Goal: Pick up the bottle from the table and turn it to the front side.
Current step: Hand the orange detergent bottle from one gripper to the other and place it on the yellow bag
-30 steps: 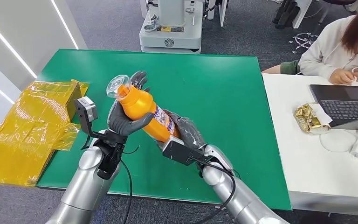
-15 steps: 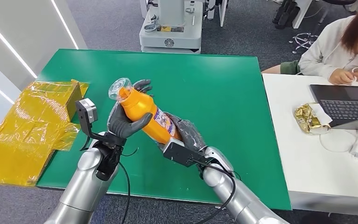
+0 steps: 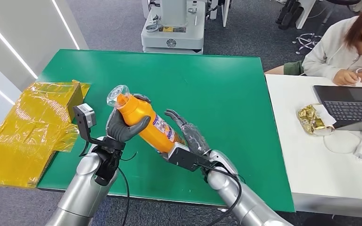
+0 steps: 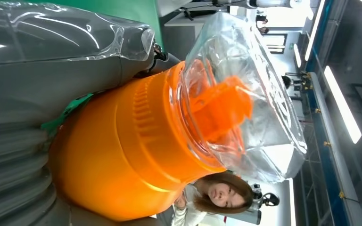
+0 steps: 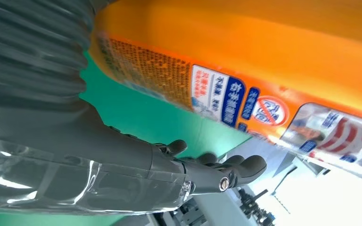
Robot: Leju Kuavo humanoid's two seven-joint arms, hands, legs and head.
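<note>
An orange bottle (image 3: 143, 120) with a clear cap (image 3: 118, 94) and a printed label is held tilted above the green table (image 3: 226, 89), cap pointing up and away to the left. My left hand (image 3: 122, 128) grips its upper body just below the neck. In the left wrist view the bottle (image 4: 132, 150) and its clear cap (image 4: 245, 94) are close up against the grey thumb (image 4: 52, 80). My right hand (image 3: 191, 136) is at the bottle's base with fingers stretched out and apart. In the right wrist view the label side of the bottle (image 5: 264, 47) lies apart from the fingers (image 5: 226, 172).
A yellow plastic bag with a box (image 3: 28, 127) lies at the table's left edge. A person (image 3: 344, 52) sits at a white desk to the right with a laptop (image 3: 353, 106) and a gold wrapper (image 3: 313, 120). A grey machine base (image 3: 172, 28) stands beyond the table.
My right hand's fingers have come off the bottle and spread out. The bottle has shifted slightly left and lower, carried by my left hand.
</note>
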